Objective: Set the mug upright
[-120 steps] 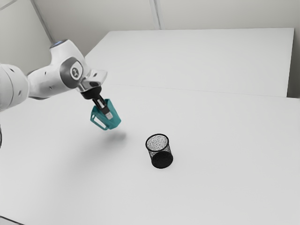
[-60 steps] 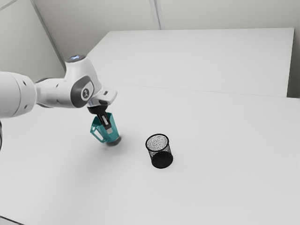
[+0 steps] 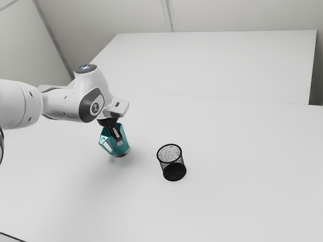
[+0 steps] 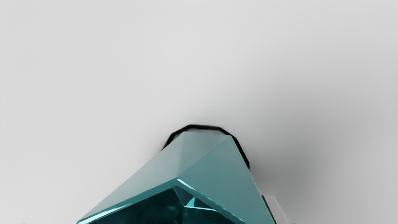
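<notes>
My gripper [image 3: 117, 139] points down at the teal faceted mug [image 3: 121, 146] on the exterior view's left, shut on its body. The mug stands nearly upright, mouth up, its handle toward the exterior view's left. Its base is at or just above the table; which of the two I cannot tell. In the wrist view the mug [image 4: 214, 165] shows its open rim and outer facets, with a dark outline around its base. There the gripper [image 4: 192, 217] has one pale finger [image 4: 276, 208] against the mug's side; the other is hidden.
A black mesh cup [image 3: 174, 169] stands upright on the white table [image 3: 242, 176], a short way from the mug toward the exterior view's right. A soft shadow lies beside the mug.
My hand has come down and slightly toward the exterior view's right, carrying the mug. The mug has turned from clearly tilted to nearly upright and is lower. The mesh cup has not moved.
</notes>
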